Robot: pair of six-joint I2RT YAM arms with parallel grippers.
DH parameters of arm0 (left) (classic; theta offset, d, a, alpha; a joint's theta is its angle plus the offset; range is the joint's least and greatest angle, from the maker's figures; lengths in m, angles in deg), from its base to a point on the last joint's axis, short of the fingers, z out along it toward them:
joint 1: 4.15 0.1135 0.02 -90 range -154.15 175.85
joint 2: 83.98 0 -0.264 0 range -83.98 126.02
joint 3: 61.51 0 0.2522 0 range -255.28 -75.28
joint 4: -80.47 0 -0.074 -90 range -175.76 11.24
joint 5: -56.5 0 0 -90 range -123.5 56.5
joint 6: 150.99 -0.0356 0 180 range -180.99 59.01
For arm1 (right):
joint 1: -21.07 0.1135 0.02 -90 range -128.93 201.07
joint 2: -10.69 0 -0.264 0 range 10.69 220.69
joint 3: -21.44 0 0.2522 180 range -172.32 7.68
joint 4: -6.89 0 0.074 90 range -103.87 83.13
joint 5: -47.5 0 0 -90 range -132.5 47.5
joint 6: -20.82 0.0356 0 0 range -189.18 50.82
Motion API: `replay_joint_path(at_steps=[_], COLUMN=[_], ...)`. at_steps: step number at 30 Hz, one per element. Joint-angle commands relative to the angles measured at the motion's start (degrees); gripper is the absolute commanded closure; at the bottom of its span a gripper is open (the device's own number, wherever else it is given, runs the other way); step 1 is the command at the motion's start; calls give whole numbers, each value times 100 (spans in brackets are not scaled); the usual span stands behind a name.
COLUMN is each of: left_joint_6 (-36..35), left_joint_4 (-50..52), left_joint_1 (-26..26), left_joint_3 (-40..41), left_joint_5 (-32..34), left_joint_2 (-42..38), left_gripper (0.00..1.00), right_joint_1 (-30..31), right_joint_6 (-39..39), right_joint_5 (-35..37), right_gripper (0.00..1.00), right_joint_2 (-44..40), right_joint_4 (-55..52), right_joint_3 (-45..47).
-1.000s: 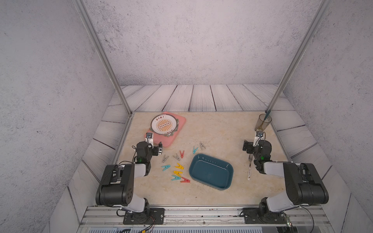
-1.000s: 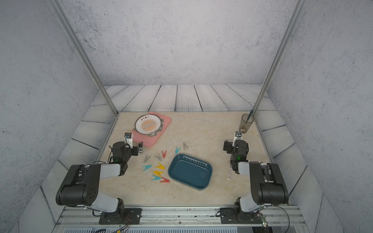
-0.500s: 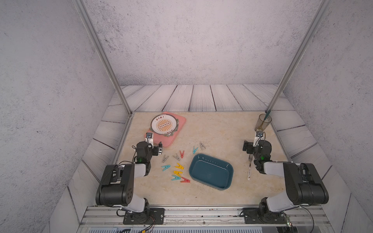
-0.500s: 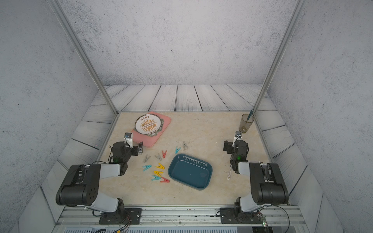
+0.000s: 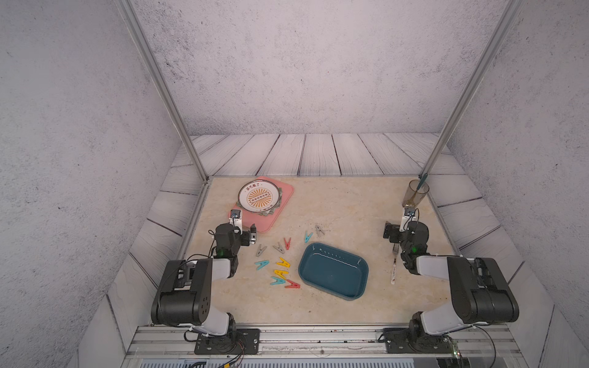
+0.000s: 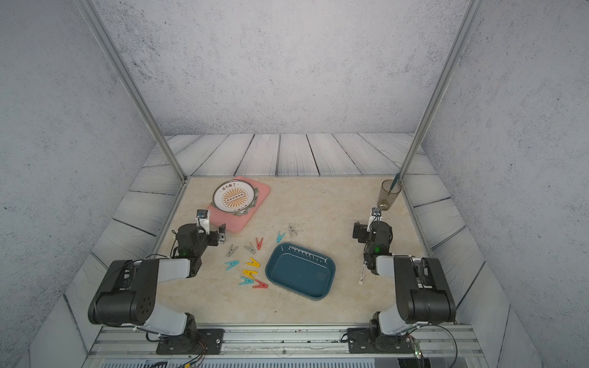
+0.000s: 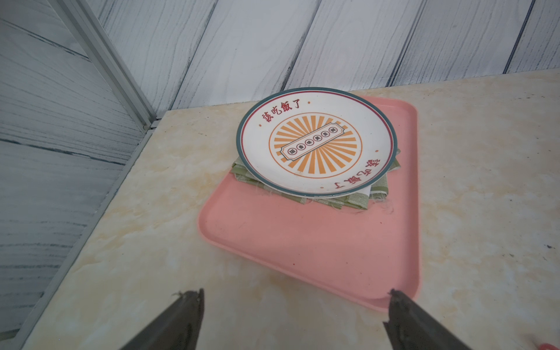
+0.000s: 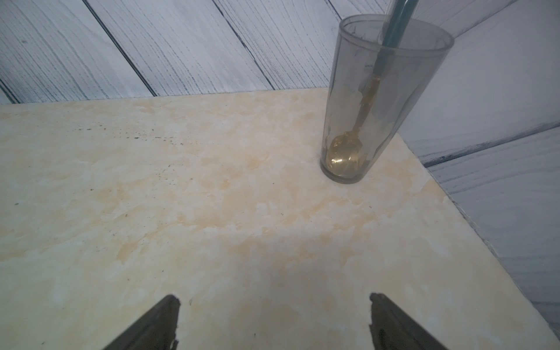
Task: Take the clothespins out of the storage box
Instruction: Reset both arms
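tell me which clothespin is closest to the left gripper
The grey clothespin lying just off the left gripper. The other two grey ones and every coloured one lie farther away, toward the box.

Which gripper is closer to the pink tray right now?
Left. The left gripper sits at the near corner of the pink tray; the right gripper is far across, nearer the glass tumbler.

The dark teal storage box [image 5: 333,270] is sitting on a cream, tan-mottled worktop [image 5: 344,207] beside clothespins [image 5: 282,263] showing yellow, red, teal-blue and grey, while the pink tray [image 7: 318,242] is carrying a white plate [image 7: 315,141] wearing a teal rim, orange sunburst and red characters over green cloth [image 7: 242,177].
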Motion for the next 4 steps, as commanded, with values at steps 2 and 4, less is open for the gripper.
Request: replay_joint_path(at_steps=[2,4], left_joint_6=[59,59], left_joint_4=[46,40], left_joint_1=[49,46], left_joint_3=[-138,-137], left_joint_5=[1,3], left_joint_2=[64,56], left_gripper=[2,2], right_joint_1=[26,28], right_joint_6=[-33,-34], right_joint_5=[-9,-9], right_gripper=[1,1], right_joint_2=[102,102], right_joint_4=[-28,-22], right_joint_3=[-88,-81])
